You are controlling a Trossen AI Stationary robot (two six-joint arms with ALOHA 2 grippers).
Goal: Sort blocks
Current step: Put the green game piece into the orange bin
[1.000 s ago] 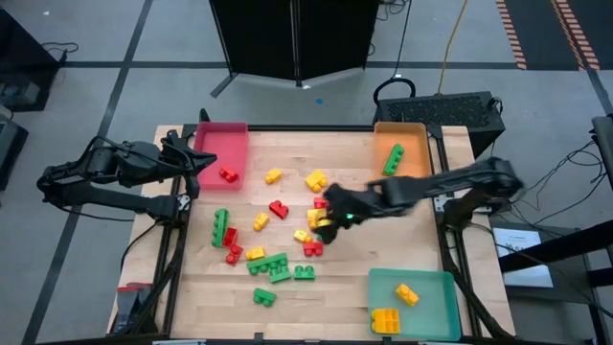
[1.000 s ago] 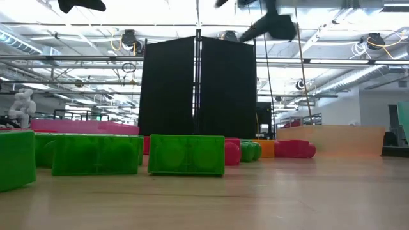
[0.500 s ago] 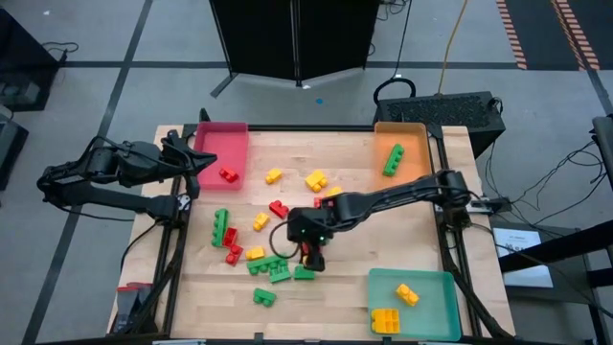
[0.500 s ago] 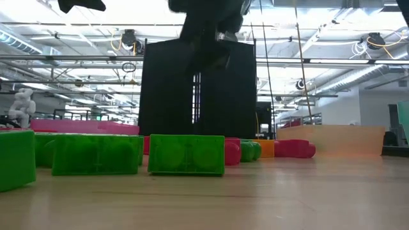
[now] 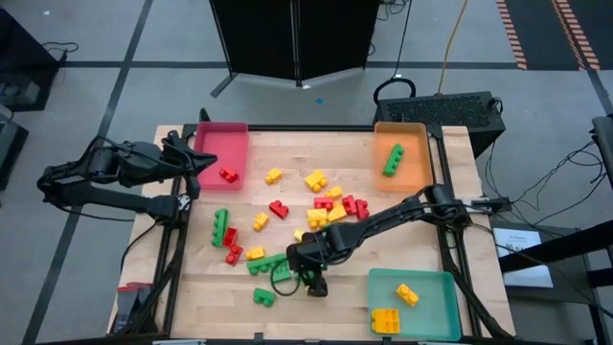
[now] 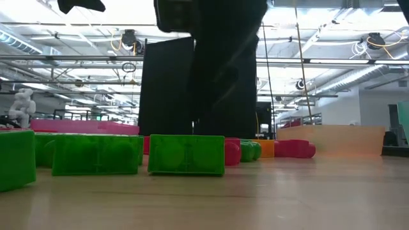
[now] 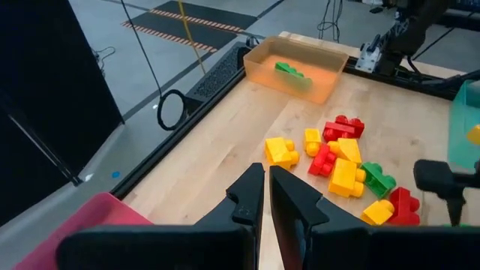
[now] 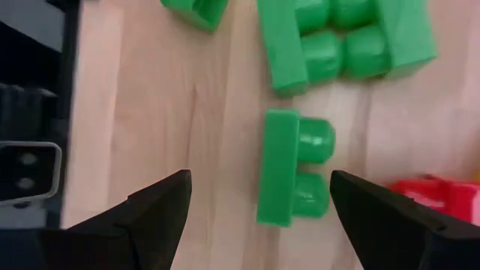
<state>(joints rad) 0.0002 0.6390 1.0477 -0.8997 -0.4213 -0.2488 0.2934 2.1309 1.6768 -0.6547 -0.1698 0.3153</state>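
Red, yellow and green blocks (image 5: pixel 321 206) lie scattered on the wooden table. My right gripper (image 5: pixel 310 280) hangs open, pointing steeply down, over a small green block (image 8: pixel 289 169) near the table's near middle. That block lies flat on the wood between the two fingertips, untouched. A longer green block (image 8: pixel 345 37) lies just beyond it. In the low view the right arm (image 6: pixel 220 70) stands behind a green block (image 6: pixel 185 154). My left gripper (image 7: pixel 266 193) is shut and holds nothing, raised at the table's left edge (image 5: pixel 192 161) beside the red tray (image 5: pixel 222 144).
An orange tray (image 5: pixel 400 144) at the far right holds a green block (image 5: pixel 393 160). A teal tray (image 5: pixel 414 311) at the near right holds yellow blocks. One red block (image 5: pixel 228 174) lies in the red tray. More green blocks (image 5: pixel 263 297) and a red block (image 8: pixel 431 199) lie close around the right gripper.
My right gripper has swung from the block cluster at the table's middle toward the near edge and leftward, sinking low over the green blocks and rolling its wrist. It has stayed open. No block has moved.
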